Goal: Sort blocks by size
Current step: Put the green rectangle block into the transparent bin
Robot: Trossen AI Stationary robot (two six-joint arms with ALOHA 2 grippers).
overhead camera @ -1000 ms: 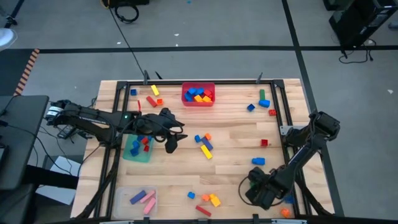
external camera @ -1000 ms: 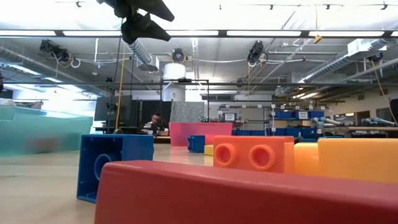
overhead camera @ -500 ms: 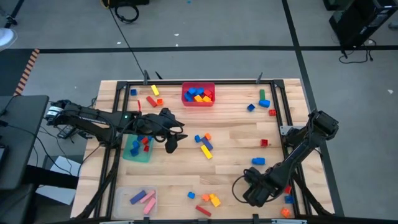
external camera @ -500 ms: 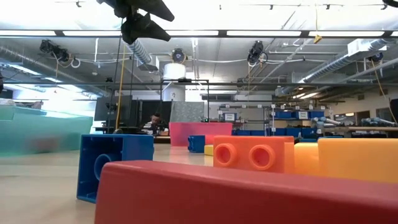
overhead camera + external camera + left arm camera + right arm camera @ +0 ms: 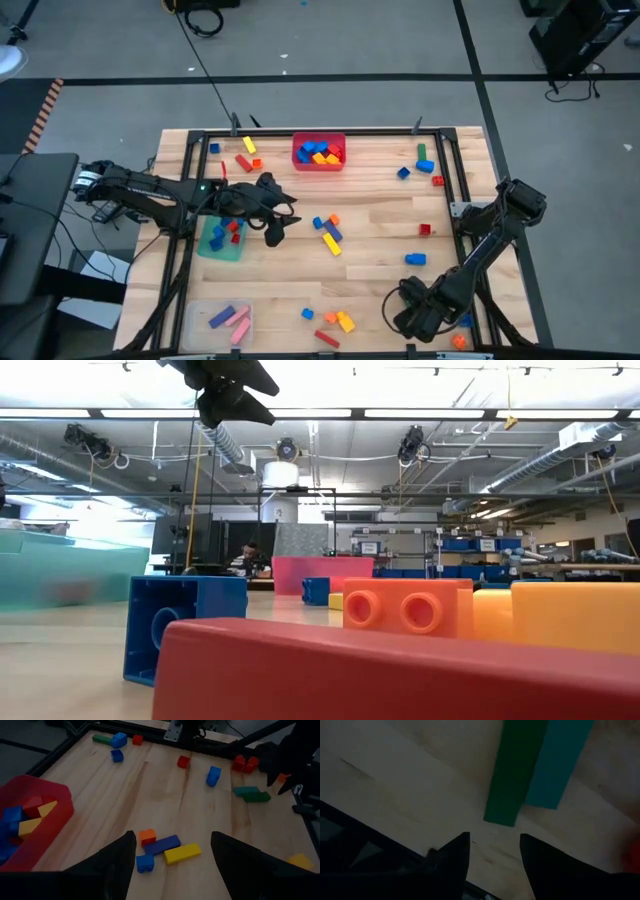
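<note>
Loose blocks lie scattered over the wooden table. A blue, orange and yellow cluster lies in the middle, and another cluster lies near the front edge. My left gripper hangs open high above the table, beside the green bin. The middle cluster shows below its fingers. My right gripper points down at the front right, open. It stands just short of the end of a green bar, which lies flat beside a teal bar. Nothing is between its fingers.
A red bin holding blocks stands at the far middle. The green bin is at the left and a clear bin at the front left. A black frame rims the table. Big red, orange and blue blocks fill the low view.
My right gripper has swung a little toward the table's left and then back toward the right near the front edge, turning its wrist and staying open.
</note>
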